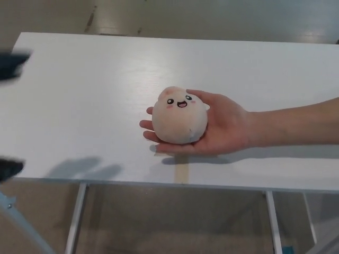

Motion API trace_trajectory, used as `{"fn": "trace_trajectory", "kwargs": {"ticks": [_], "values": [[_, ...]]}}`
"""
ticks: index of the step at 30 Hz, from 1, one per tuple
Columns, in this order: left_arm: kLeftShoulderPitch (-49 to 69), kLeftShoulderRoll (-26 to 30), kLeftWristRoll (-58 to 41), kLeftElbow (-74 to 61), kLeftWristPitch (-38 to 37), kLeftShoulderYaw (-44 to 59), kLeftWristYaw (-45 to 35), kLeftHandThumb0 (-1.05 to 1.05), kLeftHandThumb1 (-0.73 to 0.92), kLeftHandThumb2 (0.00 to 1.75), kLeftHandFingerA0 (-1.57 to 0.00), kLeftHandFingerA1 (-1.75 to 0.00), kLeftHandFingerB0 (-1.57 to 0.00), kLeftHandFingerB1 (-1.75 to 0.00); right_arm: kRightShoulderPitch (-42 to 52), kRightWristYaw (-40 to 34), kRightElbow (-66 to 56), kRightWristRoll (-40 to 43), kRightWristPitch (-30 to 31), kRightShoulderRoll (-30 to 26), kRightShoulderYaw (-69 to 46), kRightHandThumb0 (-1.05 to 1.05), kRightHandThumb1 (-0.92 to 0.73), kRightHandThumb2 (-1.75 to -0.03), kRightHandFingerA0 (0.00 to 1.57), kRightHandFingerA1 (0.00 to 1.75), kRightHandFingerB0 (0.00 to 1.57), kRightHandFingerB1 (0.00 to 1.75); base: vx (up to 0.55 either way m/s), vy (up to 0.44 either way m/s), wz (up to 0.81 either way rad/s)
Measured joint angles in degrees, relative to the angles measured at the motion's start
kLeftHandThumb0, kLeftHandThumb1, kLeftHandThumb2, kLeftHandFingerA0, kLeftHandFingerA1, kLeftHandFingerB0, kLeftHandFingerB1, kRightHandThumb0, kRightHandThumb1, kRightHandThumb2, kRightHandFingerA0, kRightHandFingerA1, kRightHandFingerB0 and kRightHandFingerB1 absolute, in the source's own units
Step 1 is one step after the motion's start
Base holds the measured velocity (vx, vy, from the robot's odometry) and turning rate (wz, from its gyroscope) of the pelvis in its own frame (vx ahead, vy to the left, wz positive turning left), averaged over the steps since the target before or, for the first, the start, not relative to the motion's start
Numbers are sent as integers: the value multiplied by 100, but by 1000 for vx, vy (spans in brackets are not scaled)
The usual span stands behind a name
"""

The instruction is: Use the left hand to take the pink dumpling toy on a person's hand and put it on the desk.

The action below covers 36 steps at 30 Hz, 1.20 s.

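While the pink dumpling toy (pixel 179 116) sat in the person's hand (pixel 214 127), we could only catch blurry dark bits of our left hand (pixel 11 64) at the far left edge of the view, one up by the far-left part of the desk and another lower down near the front edge. Honestly it was too smeared to say whether the fingers were spread or closed, so we couldn't tell. It was well apart from the toy, nothing touching.

The toy was a round peachy-pink blob with a little smiling face pointing up toward us, resting on the open palm with the person's fingertips poking out on its left side. The person's forearm (pixel 296 124) came in from the right, lying just over the white desk (pixel 95 95). Toy and palm were roughly mid-desk, a bit toward the near edge.

We also saw a soft shadow (pixel 79 168) on the near left of the desk. Our right hand didn't show anywhere.
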Motion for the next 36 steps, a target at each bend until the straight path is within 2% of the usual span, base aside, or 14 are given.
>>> {"fn": "trace_trajectory", "kwargs": {"ticks": [4,10,11,14,15,22,23,24,25,27,28,30,31,36], "values": [[-896,90,52,70,229,-502,10,-58,40,69,-36,-45,-27,-39,-17,0,-2,0,0,-3,-1,-18,-66,-59,63,47,52,42,0,0,0],[-2531,69,355,610,646,-1681,-37,-58,39,68,-27,-42,-22,-37,-44,2,-7,2,-2,-5,-5,-18,-66,-59,65,47,52,42,0,0,0],[-2757,55,424,731,697,-1870,-55,-53,45,54,-29,-34,-25,-29,-48,1,-7,2,-1,-5,-5,-18,-66,-59,65,47,53,43,0,0,0],[-3492,1,714,1189,886,-2529,-122,-54,45,54,-28,-33,-23,-29,-65,2,-10,3,-2,-5,-5,-18,-66,-59,65,47,51,42,0,0,0],[-3828,-39,869,1423,966,-2845,-150,-27,21,83,-10,-51,-9,-50,-70,2,-10,3,-2,-5,-6,-18,-66,-59,64,47,51,42,0,0,0],[-4862,-326,1506,2398,1165,-3939,-211,-29,21,83,-8,-51,-7,-50,-103,8,-11,4,-2,-6,-12,-18,-67,-59,63,47,50,42,0,0,0],[-4985,-379,1604,2541,1194,-4088,-214,-61,39,69,-20,-40,-15,-36,-109,9,-11,4,-2,-6,-13,-18,-66,-59,63,47,50,42,0,0,0],[-5069,-412,1669,2637,1213,-4189,-217,-61,39,69,-20,-40,-15,-36,-114,10,-12,5,-2,-6,-14,-18,-66,-59,63,47,50,42,0,0,0],[-5173,-453,1750,2768,1238,-4321,-219,-28,21,83,-8,-51,-8,-50,-121,11,-12,6,-2,-6,-14,-18,-66,-59,62,46,50,41,0,0,0],[-5464,-597,2024,3163,1318,-4713,-226,-29,21,83,-8,-51,-7,-50,-139,13,-11,6,0,-7,-15,-18,-66,-59,62,46,50,41,0,0,0],[-5539,-640,2102,3277,1343,-4829,-227,-62,39,68,-21,-40,-15,-35,-147,14,-12,6,0,-6,-14,-18,-66,-59,62,46,49,41,0,0,0],[-5739,-762,2319,3604,1401,-5153,-229,-61,39,68,-20,-39,-14,-35,-160,15,-13,6,-1,-6,-15,-18,-66,-59,61,46,49,41,0,0,0],[-5763,-778,2344,3641,1410,-5191,-229,-56,45,54,-22,-31,-18,-28,-160,15,-13,6,0,-6,-15,-18,-67,-59,61,46,49,41,0,0,0],[-6018,-1005,2830,4283,1551,-5854,-229,-56,44,54,-20,-31,-18,-27,-168,19,-12,6,1,-7,-15,-18,-67,-59,61,46,49,41,0,0,0]]}}
